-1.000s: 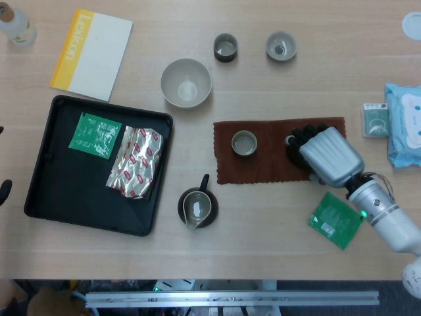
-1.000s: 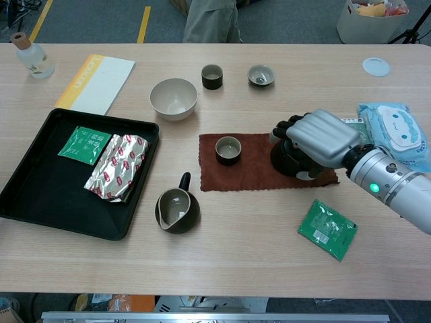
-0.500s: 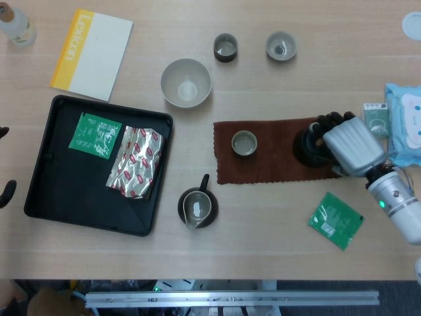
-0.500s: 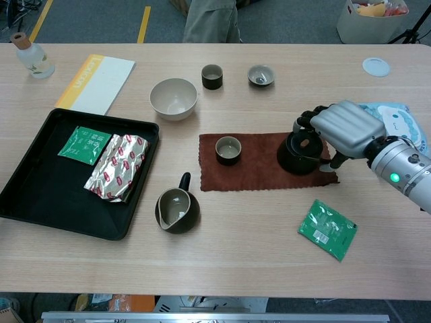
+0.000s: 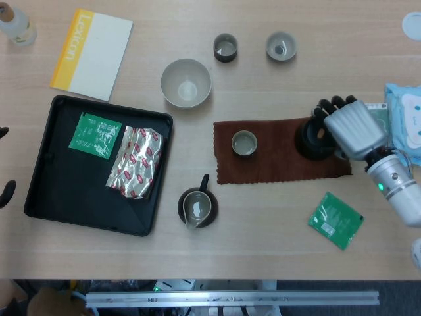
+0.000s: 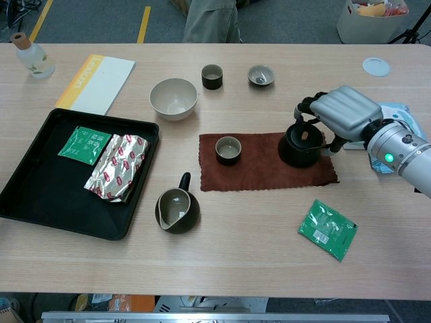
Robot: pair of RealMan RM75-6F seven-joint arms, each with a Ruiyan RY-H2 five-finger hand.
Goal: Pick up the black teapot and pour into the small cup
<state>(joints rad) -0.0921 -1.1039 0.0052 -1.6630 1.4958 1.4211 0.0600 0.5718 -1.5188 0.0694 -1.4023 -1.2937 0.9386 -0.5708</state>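
The black teapot stands on the right end of a brown cloth. My right hand sits at its right side, with dark fingers curled over the pot's side handle and gripping it. The small cup stands empty on the cloth's left part, a hand's width from the pot. Of my left hand only dark fingertips, set apart, show at the left edge of the head view, holding nothing.
A dark pitcher stands before the cloth. A black tray with packets lies at the left, and a bowl and two cups behind. A green packet and wipes lie near my right arm.
My right hand has slid right and back from covering the teapot, so the pot's body now shows. The teapot has shifted slightly right along the cloth with it.
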